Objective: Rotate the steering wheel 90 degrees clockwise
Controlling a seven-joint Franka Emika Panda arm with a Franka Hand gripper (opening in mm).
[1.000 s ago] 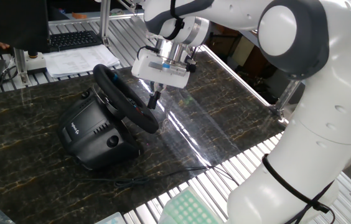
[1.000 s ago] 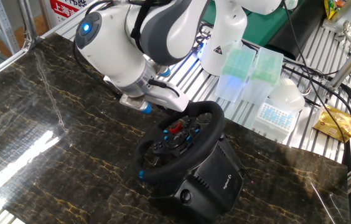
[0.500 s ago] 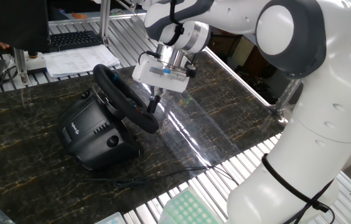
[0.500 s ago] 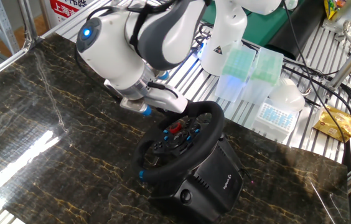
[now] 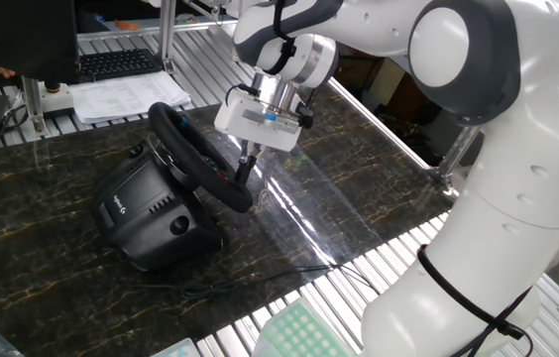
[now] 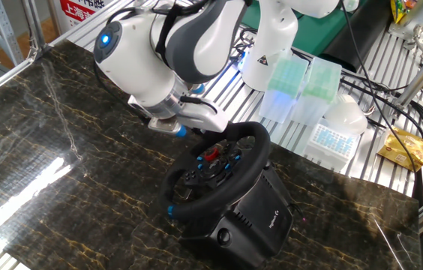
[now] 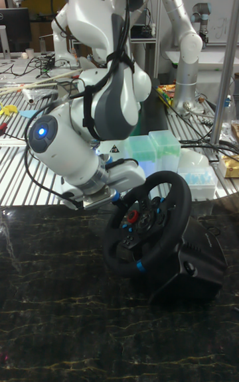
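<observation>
My white arm (image 5: 478, 149) fills the right half of one fixed view and arches over the dark marbled tabletop (image 5: 359, 188); in the tall fixed view its bulky joints (image 7: 106, 90) rise at 12 o'clock above the scene. The steering wheel (image 6: 215, 169), black with a thick rim and small blue accents, stands tilted on its bulky black housing (image 6: 260, 217) near the middle of the tabletop; the housing carries a white logo (image 5: 118, 203) on its side. In the tall fixed view the wheel (image 7: 146, 229) sits at about 4 o'clock from my wrist, its face with a red centre mark turned toward the camera.

My gripper (image 5: 247, 164) hangs at the wheel's rim, at the upper left of the rim as the other fixed view shows the wheel's face. In one fixed view the dark fingers (image 5: 243, 171) point downward, just beside the rim's far edge. My jaws are clenched shut, but contact with the rim is not clear.

Behind the wheel, at 12 o'clock in the other fixed view, lie translucent green boxes (image 6: 286, 86). A black keyboard (image 5: 116, 61) rests at 11 o'clock in one fixed view, well apart from the wheel, with white papers (image 5: 121, 97) near it.
</observation>
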